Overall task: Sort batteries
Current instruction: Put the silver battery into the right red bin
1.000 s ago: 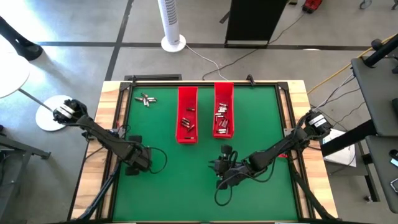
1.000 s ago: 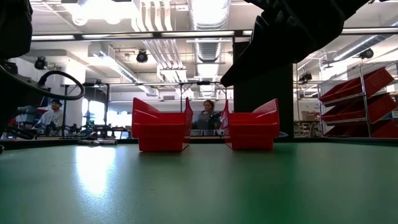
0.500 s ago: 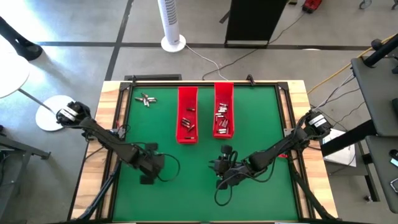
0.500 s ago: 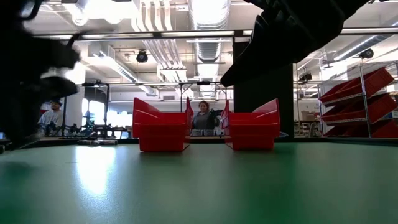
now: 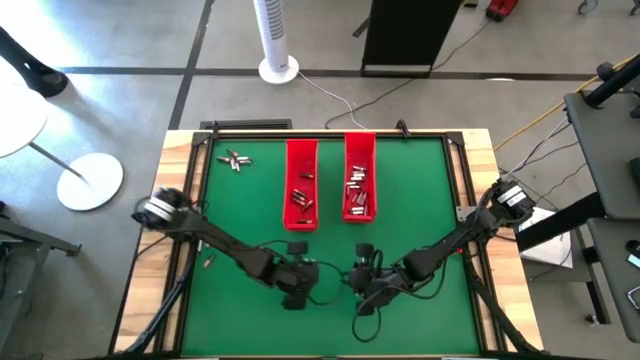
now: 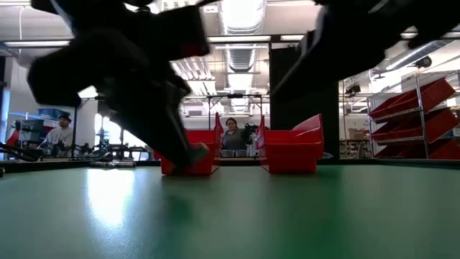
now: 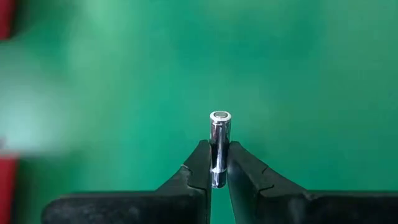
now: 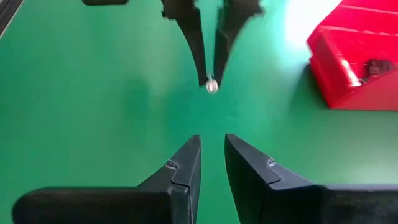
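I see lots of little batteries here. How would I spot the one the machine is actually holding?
Start at the green table, then go to its near middle, below the two red trays, where the two arms meet. The left tool pinches one silvery battery upright, facing the empty right tool. Unlike most others, it lies in no tray or far-corner pile.

The left arm's dark two-fingered end effector (image 7: 219, 163) is clamped on a small shiny silver cylindrical battery (image 7: 219, 140). The cell sits lengthwise between the two fingertips (image 7: 200, 163), pinched along its lower half, and its flat round end cap pokes out beyond them. Beneath lies the plain green surface of the desk (image 7: 311, 81), blurred. A blurred red shape (image 7: 6, 186) shows at the picture's edge.
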Controlling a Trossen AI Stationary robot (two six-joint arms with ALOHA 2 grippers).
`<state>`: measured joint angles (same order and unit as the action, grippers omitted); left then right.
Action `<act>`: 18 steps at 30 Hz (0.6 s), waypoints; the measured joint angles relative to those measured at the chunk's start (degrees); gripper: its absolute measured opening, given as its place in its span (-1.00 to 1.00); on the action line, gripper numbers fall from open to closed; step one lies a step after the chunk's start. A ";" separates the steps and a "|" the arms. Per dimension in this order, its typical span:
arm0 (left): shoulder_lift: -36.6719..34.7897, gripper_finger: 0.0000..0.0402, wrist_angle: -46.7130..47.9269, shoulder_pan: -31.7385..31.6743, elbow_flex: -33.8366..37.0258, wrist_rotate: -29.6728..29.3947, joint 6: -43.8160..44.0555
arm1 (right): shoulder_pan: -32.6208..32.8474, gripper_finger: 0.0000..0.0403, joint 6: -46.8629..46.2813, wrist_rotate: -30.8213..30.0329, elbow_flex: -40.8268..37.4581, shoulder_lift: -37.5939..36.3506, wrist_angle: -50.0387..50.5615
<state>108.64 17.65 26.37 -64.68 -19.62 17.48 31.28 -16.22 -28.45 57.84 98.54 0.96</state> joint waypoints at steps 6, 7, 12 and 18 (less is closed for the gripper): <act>7.15 -0.87 -1.48 -1.00 -6.49 0.93 -3.94 | 3.21 -0.58 -3.35 -0.01 -0.06 0.04 4.39; 7.86 -0.86 -1.99 -1.09 -6.76 0.93 -3.94 | 3.49 -0.56 -4.15 -0.02 -0.25 0.12 4.56; 8.74 -0.85 -7.14 -1.09 -6.22 1.17 -4.74 | 3.99 -0.43 -5.41 -0.69 -2.25 0.17 4.04; 8.09 -0.82 -8.24 -1.12 -4.94 2.43 -4.76 | 3.83 -0.22 -5.80 -3.27 -4.71 0.74 -2.90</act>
<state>116.72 9.42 25.25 -69.62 -17.19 12.72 35.10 -22.02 -31.72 53.13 99.29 -1.94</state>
